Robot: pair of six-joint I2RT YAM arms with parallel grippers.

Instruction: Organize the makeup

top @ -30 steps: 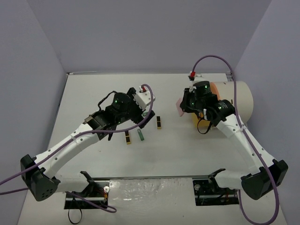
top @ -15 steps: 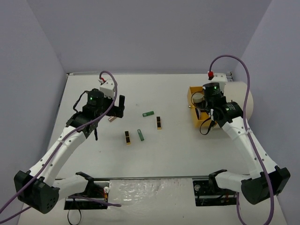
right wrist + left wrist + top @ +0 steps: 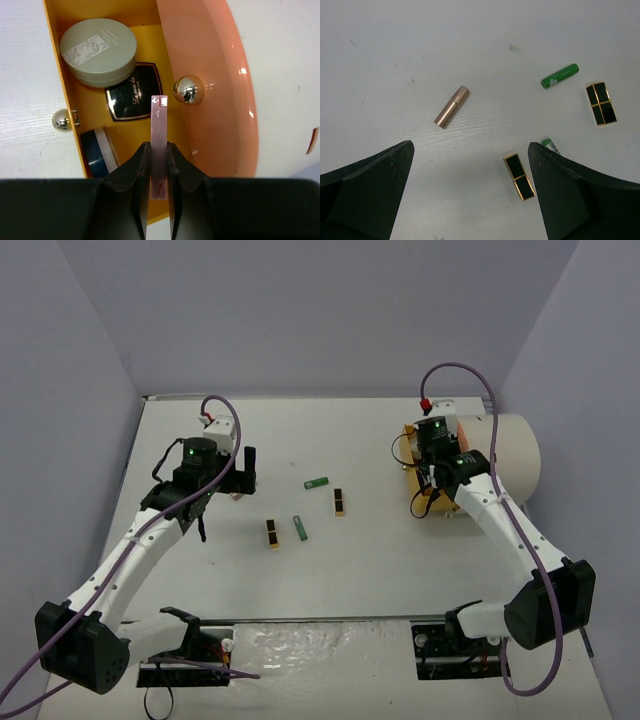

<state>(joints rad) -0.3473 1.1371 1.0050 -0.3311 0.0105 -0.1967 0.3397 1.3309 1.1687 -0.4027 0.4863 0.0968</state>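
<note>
Pink plastic, thin and held on edge: the pink palette (image 3: 159,120) is pinched between the nearly closed fingers of the right gripper (image 3: 158,150). It is poised above the open orange drawer (image 3: 150,45) of the cream drum (image 3: 515,455). A green compact (image 3: 98,50), a black compact (image 3: 134,91) and a blue compact (image 3: 97,150) already lie inside. Setting it down well likely means lowering it toward the bare drawer floor beside the black compact and tipping it flat before release. It should also steer clear of the chrome knob (image 3: 189,89) and the drawer wall. Across the table (image 3: 470,40), the left gripper (image 3: 470,155) hangs with jaws spread wide and empty above a rose tube (image 3: 451,106). A green tube (image 3: 560,75) and a black-gold lipstick (image 3: 519,176) lie loose near the rose tube, well apart from the drawer and not yet collected.
</note>
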